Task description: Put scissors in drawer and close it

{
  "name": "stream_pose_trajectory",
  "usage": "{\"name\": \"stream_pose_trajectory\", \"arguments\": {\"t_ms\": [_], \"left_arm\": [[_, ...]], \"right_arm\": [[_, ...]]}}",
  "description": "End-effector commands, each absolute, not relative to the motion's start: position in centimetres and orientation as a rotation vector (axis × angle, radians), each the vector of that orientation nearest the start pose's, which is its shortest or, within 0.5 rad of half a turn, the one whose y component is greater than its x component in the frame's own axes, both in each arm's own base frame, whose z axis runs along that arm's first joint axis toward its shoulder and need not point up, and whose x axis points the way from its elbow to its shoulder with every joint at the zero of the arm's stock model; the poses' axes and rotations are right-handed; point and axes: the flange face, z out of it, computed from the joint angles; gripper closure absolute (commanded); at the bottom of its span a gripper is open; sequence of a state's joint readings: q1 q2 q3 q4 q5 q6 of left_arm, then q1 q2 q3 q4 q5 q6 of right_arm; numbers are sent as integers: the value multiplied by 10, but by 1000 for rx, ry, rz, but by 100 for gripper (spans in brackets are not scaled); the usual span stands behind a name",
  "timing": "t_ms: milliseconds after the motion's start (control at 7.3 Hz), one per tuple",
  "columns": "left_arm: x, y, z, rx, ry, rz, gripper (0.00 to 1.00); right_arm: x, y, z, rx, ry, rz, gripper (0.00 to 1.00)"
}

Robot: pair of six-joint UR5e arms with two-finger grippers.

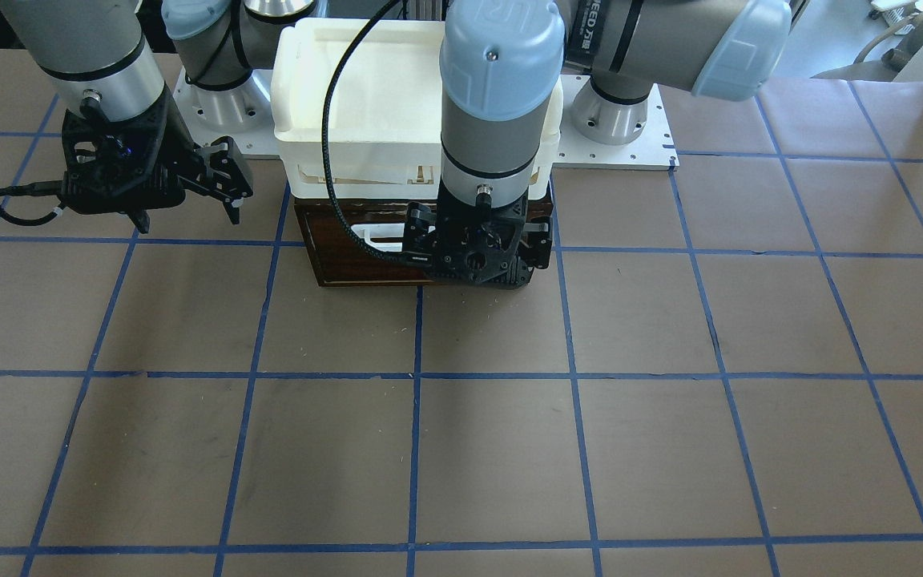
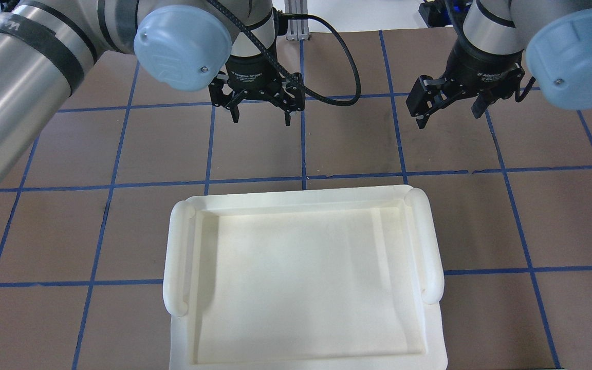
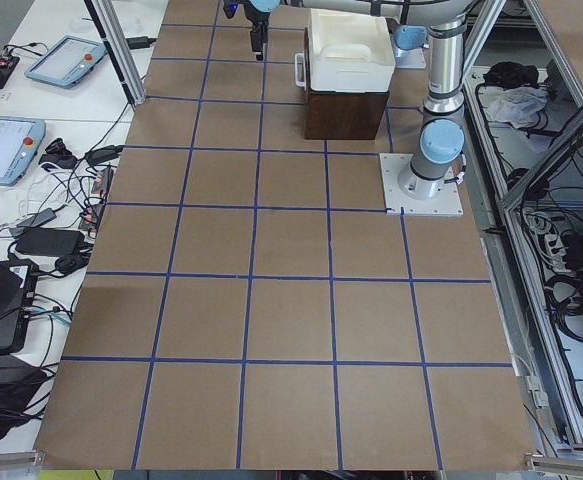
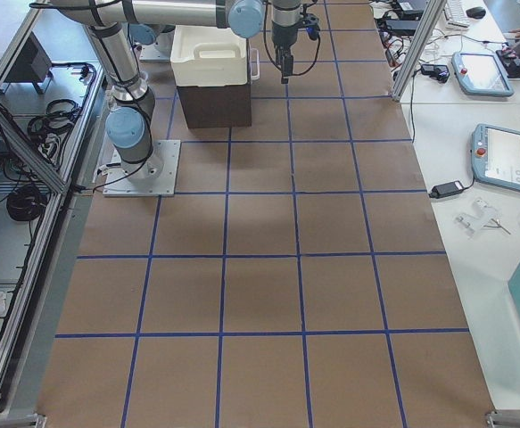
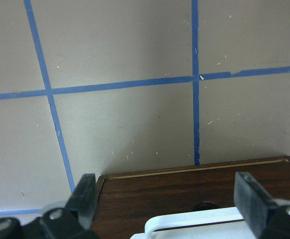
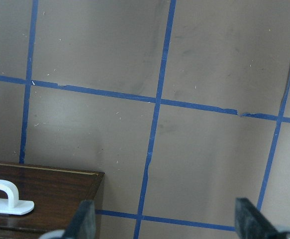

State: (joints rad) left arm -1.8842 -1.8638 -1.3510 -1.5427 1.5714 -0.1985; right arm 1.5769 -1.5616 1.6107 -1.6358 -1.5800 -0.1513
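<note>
The drawer [image 1: 349, 260] shows only its dark brown front and white bar handle [image 1: 373, 235], under a white plastic tray [image 1: 293, 80]. It looks shut, and its inside is hidden. The scissors are not in view. My left gripper [image 1: 473, 264] hangs open and empty just in front of the drawer front [image 5: 184, 191], with the handle [image 5: 194, 221] between its fingers [image 5: 85, 196] in the left wrist view. My right gripper [image 2: 447, 108] is open and empty, off to the drawer's side. The right wrist view shows the drawer's corner [image 6: 50, 189].
The white tray [image 2: 175, 257] sits on top of the drawer's box and hides it from overhead. Brown table paper with a blue tape grid [image 1: 417, 377] spreads in front. The arm bases [image 1: 622, 120] stand behind the box.
</note>
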Motion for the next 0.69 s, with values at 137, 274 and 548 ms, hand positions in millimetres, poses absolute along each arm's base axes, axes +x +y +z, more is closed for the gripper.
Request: {"name": "stream_pose_trajectory", "arguments": {"t_ms": [137, 274, 548], "left_arm": [[-296, -478, 432, 180, 3132, 26, 5], [-291, -464, 433, 159, 3142, -25, 5], [-276, -485, 442, 98, 3174, -321, 3]], "right_arm": [[135, -496, 470, -249, 3142, -23, 0], [135, -496, 470, -246, 3142, -23, 0], [135, -496, 469, -249, 3142, -21, 0]]}}
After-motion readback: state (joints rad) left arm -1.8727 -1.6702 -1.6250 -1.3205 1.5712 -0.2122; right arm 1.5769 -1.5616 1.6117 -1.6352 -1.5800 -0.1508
